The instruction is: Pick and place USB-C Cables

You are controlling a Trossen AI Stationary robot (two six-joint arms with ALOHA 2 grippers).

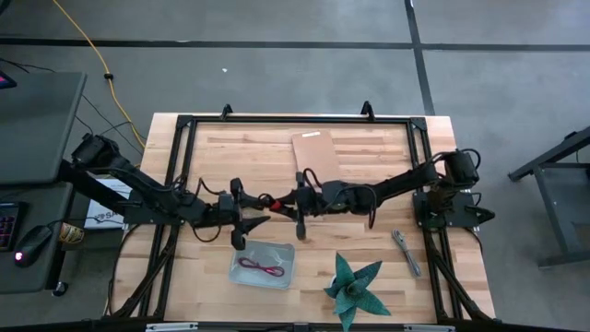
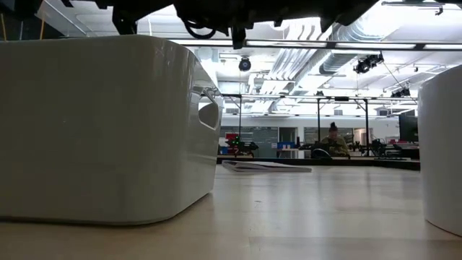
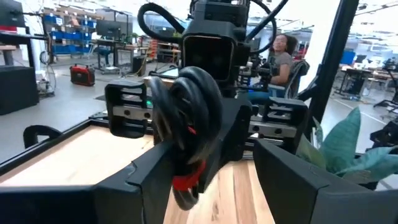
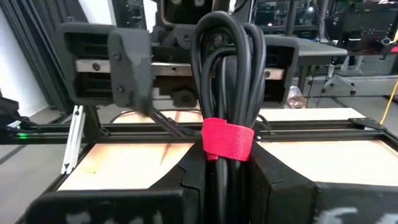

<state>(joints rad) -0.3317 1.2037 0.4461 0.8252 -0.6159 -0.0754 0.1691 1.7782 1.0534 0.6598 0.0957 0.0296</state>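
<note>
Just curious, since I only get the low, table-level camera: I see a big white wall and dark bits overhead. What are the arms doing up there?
Observer: Both meet above the table's middle. The right gripper clamps a black coiled cable bound with a red strap.
Operator: And the other arm?
Observer: The left gripper faces it, fingers open on either side of that coil.
Operator: Is anything inside the white thing?
Observer: That wall is probably the shallow white tray; a thin red cable lies in it.
</note>
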